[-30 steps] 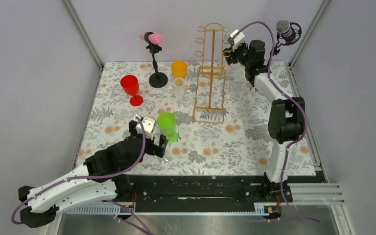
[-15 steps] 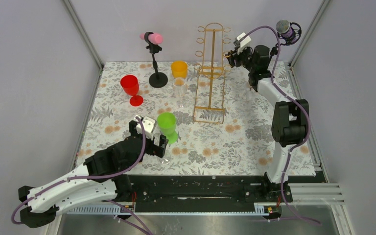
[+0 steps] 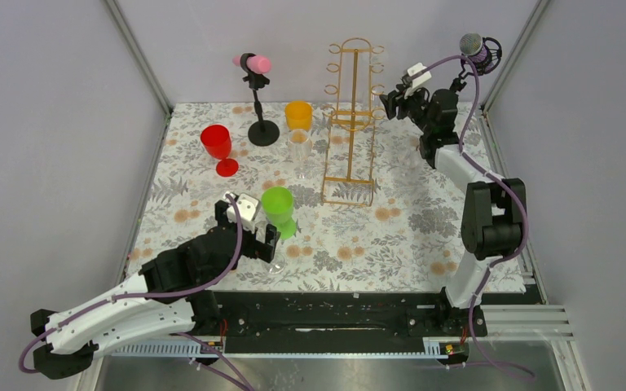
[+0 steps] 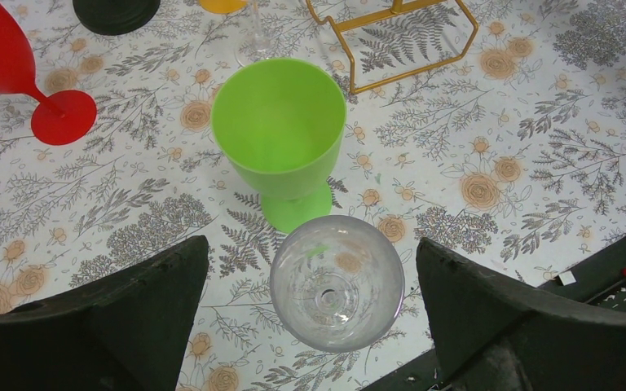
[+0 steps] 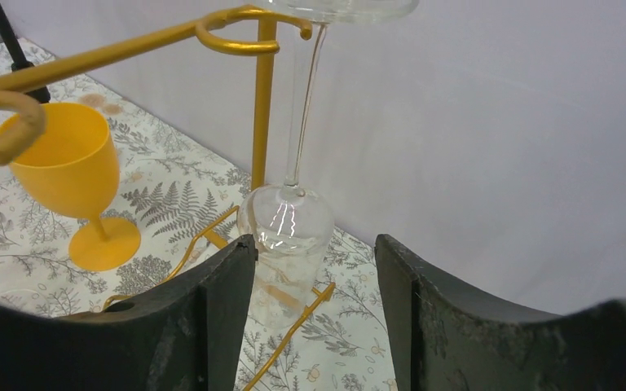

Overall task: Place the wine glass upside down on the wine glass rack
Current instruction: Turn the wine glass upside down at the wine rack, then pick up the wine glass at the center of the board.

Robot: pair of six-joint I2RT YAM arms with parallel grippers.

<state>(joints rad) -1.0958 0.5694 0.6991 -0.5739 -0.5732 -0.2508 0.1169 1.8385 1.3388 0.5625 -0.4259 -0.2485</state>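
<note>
The glass (image 5: 289, 220) is hanging upside down from a hook ring of the rack (image 5: 262, 98), its foot caught above and its bowl dangling free below. The right gripper (image 5: 314, 244) is sitting level with the bowl, fingers parted wider than it and gripping nothing, with the bowl close to one finger. The release looks done, so the arm should be backing straight out, level, without brushing bowl or stem. The left gripper (image 4: 310, 244) is standing spread wide around a second clear glass (image 4: 337, 281), beside a green cup (image 4: 279, 122).
</note>
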